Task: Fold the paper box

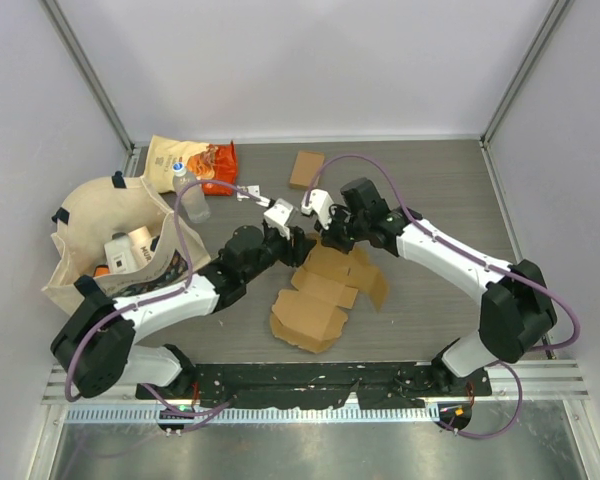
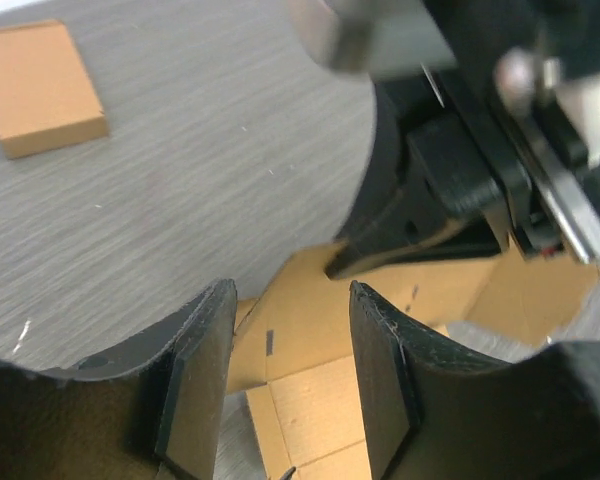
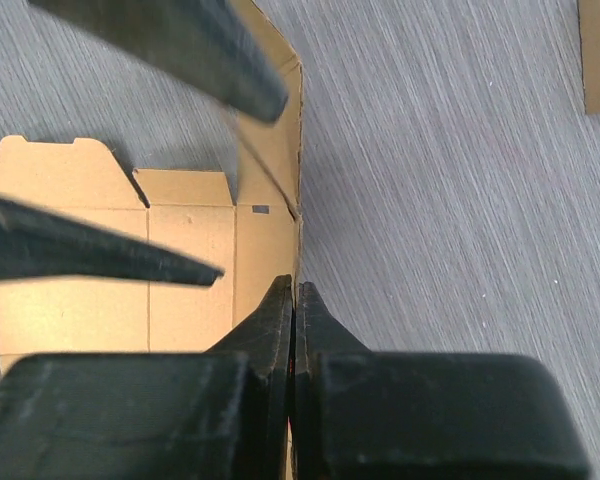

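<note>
The paper box lies mostly unfolded, a brown cardboard sheet with creased panels and flaps, in the middle of the table. My right gripper is at its far edge, shut on a raised side flap. In the right wrist view the thin flap edge runs straight into the pinched right gripper, with the paper box to its left. My left gripper hovers just beside it over the same corner. In the left wrist view the left gripper is open, with only paper box panels below the gap.
A small folded cardboard box lies at the back of the table. At the left are a beige tote bag with items inside, an orange snack bag and a clear bottle. White walls enclose the table.
</note>
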